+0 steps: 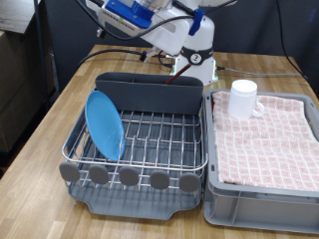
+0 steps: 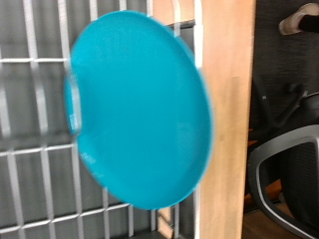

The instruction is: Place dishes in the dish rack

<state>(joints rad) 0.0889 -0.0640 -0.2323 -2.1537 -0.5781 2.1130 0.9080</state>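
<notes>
The round light-blue plate (image 1: 104, 124) stands on edge in the silver wire dish rack (image 1: 159, 149), at the exterior view's left side of it. In the wrist view the plate (image 2: 140, 105) fills the middle of the picture, blurred, over the rack wires (image 2: 30, 100). The white handled mug (image 1: 243, 99) stands upside down on the checked cloth, outside the rack, at the exterior view's right. My hand (image 1: 125, 14) is high above the rack's back left corner, at the top edge of the exterior view; its fingers do not show. Nothing shows between them. The wooden spoon sticks up out of the rack's back compartment.
A grey plastic tub (image 1: 261, 204) with a red-and-white checked cloth (image 1: 269, 139) sits right of the rack. The rack's tall dark grey back compartment (image 1: 150, 92) and a row of grey discs (image 1: 130, 176) border it. Cables and the arm's base (image 1: 194, 55) lie behind. The wooden table's edge (image 2: 224, 119) is near.
</notes>
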